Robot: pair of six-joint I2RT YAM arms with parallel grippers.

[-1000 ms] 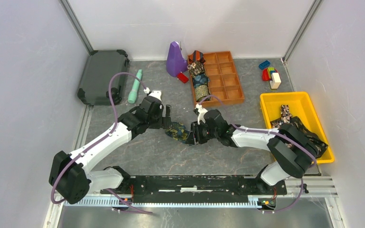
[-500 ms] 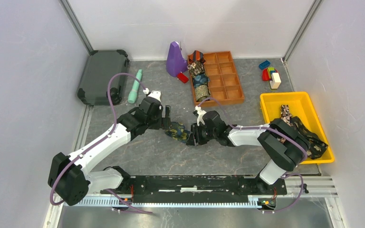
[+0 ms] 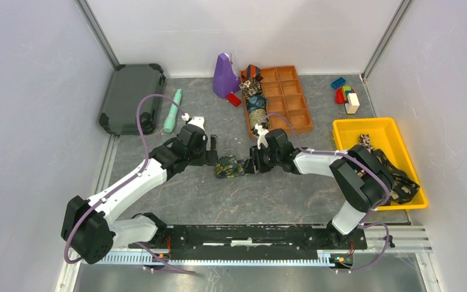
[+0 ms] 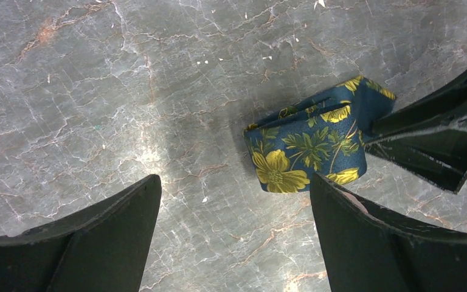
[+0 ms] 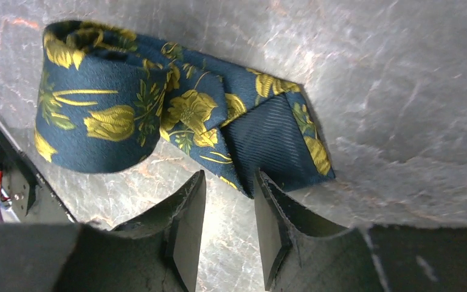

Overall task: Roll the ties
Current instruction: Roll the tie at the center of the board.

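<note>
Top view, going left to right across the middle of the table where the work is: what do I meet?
left end effector → part-rolled navy-gold tie → right end effector → yellow bin

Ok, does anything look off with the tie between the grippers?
Yes: the navy-gold tie is only partly rolled. Its pointed tail sticks out flat on the table beside the roll, striped lining up, just beyond the right gripper, whose jaws stand apart. Nothing looks damaged.
</note>
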